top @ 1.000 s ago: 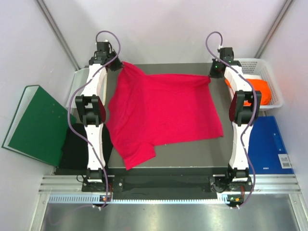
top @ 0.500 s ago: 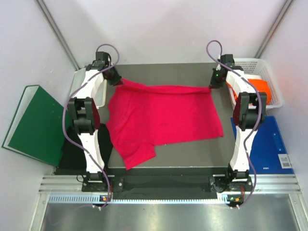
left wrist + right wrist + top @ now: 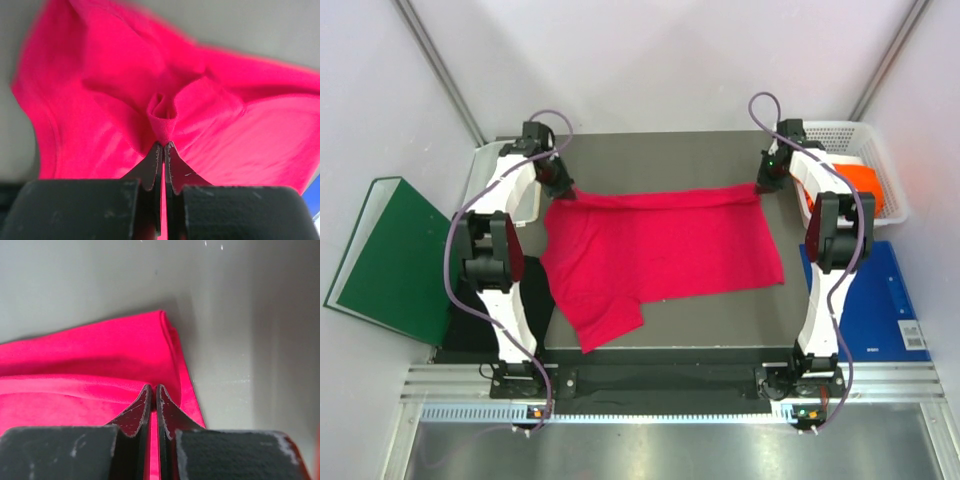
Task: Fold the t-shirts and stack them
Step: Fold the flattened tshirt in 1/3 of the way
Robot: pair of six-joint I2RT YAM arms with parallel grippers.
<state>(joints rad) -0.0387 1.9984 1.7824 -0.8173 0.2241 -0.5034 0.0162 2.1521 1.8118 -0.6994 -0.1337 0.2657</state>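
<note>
1. Top external, task item: the crimson-pink t-shirt (image 3: 665, 250) lies spread on the dark tabletop (image 3: 670, 150). Its far edge is drawn into a nearly straight line between the two arms. Its near-left part reaches close to the tabletop's left and near edges.
2. Top external, end effectors: the left end effector (image 3: 561, 190) sits at the shirt's far-left corner, clamped on the cloth. The right end effector (image 3: 758, 186) sits at the far-right corner, likewise clamped on the cloth. From above I cannot tell whether the held corners are lifted off the surface.
3. Top external, surroundings: the black t-shirt (image 3: 475, 305) lies off the tabletop's left side, partly hidden by the left arm (image 3: 505, 250). The bright orange t-shirt (image 3: 865, 185) sits in a white basket (image 3: 850, 128) at the far right. A dark green binder (image 3: 385, 255) lies at the left and a blue board (image 3: 875, 300) at the right.
4. Left wrist: the fingers (image 3: 150, 167) are pressed together with only a thin slit between them. A bunched fold of pink cloth is pinched at the tips and puckers just beyond them. The cloth fans out to both sides, with grey tabletop beyond.
5. Right wrist: the jaws are tight together with pink cloth between them. The shirt's folded edge runs ahead of the tips and ends at a corner. Bare grey tabletop lies to the right and beyond.
</note>
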